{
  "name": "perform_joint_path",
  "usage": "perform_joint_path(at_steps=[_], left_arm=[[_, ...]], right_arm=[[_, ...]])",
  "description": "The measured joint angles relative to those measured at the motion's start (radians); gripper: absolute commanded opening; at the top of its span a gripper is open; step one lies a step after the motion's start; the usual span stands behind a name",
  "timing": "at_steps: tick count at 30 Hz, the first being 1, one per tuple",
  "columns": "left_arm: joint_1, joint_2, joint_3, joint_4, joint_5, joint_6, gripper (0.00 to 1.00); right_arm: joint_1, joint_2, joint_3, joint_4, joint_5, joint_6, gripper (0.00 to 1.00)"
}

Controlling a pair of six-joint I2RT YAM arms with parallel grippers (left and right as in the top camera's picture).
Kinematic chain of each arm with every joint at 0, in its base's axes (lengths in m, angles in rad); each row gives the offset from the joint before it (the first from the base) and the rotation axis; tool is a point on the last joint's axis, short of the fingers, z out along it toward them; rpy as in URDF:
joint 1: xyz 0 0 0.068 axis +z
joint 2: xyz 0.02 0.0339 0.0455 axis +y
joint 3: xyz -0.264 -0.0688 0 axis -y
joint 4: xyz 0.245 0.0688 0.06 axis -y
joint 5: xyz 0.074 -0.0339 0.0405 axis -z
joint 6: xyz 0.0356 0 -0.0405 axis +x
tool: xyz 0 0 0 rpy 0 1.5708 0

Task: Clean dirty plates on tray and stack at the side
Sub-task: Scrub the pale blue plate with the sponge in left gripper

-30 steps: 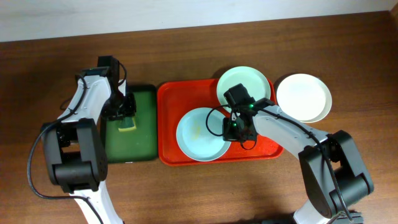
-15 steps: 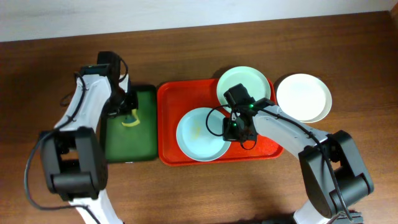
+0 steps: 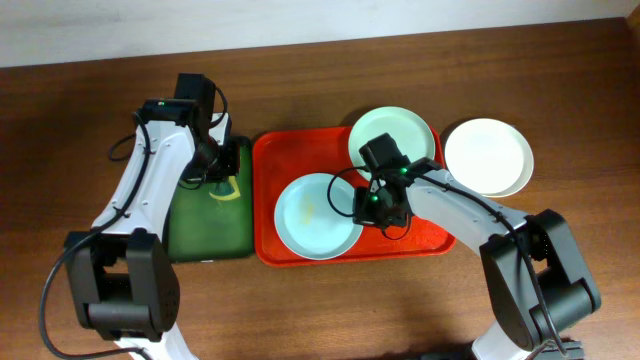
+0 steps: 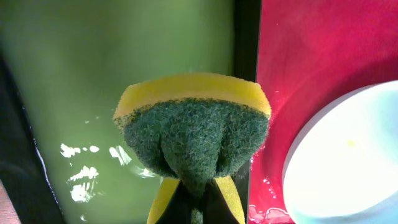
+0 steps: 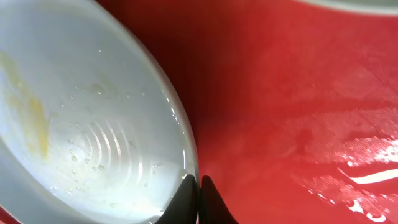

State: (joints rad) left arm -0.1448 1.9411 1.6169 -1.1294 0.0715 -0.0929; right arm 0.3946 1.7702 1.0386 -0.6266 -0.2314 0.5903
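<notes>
yellow-and-green sponge [image 4: 193, 134]: clenched in the left tool [image 4: 194, 202]. a second ago it sat low on the dark green tray [image 3: 205, 225]; now it is lifted and carried toward the left rim of the red tray [image 3: 275, 160]. judgement: scrubbing is about to begin.
right tool [image 5: 198, 199]: pinched shut on the right rim of the smeared plate [image 3: 315, 215], which has slid slightly left on the red tray.
smeared plate: just right of the sponge, across the tray rim, yellow streak unwiped.
second mint plate [image 3: 392, 135]: far tray corner.
white plate [image 3: 488, 155]: on the surface [image 3: 330, 310], beside the red tray.
</notes>
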Motion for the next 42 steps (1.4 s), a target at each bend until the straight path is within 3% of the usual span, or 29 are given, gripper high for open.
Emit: perform_joint_path(at_steps=[2,7,9,10,11,37,38,39,40,42], left_arm=[[0.000,0.000,0.000,0.000,0.000,0.000,0.00],[0.000,0.000,0.000,0.000,0.000,0.000,0.00],[0.000,0.000,0.000,0.000,0.000,0.000,0.00],[0.000,0.000,0.000,0.000,0.000,0.000,0.00],[0.000,0.000,0.000,0.000,0.000,0.000,0.00],[0.000,0.000,0.000,0.020,-0.005,0.000,0.00],[0.000,0.000,0.000,0.022,-0.005,0.000,0.00],[0.000,0.000,0.000,0.026,-0.005,0.000,0.00],[0.000,0.000,0.000,0.027,-0.005,0.000,0.00],[0.000,0.000,0.000,0.030,-0.005,0.000,0.00]], right_arm=[[0.000,0.000,0.000,0.007,-0.005,0.012,0.27],[0.002,0.000,0.000,0.011,-0.001,0.020,0.29],[0.002,0.000,-0.001,0.015,0.014,0.020,0.26],[0.002,0.000,-0.002,0.021,0.023,0.020,0.07],[0.002,0.000,-0.002,0.029,0.026,0.018,0.04],[0.003,0.000,-0.003,0.071,-0.035,0.066,0.04],[0.004,0.000,-0.003,0.072,-0.037,0.068,0.05],[0.007,0.000,-0.003,0.076,-0.037,0.068,0.17],[0.011,0.000,-0.003,0.077,-0.037,0.068,0.22],[0.014,0.000,-0.003,0.082,-0.037,0.074,0.25]])
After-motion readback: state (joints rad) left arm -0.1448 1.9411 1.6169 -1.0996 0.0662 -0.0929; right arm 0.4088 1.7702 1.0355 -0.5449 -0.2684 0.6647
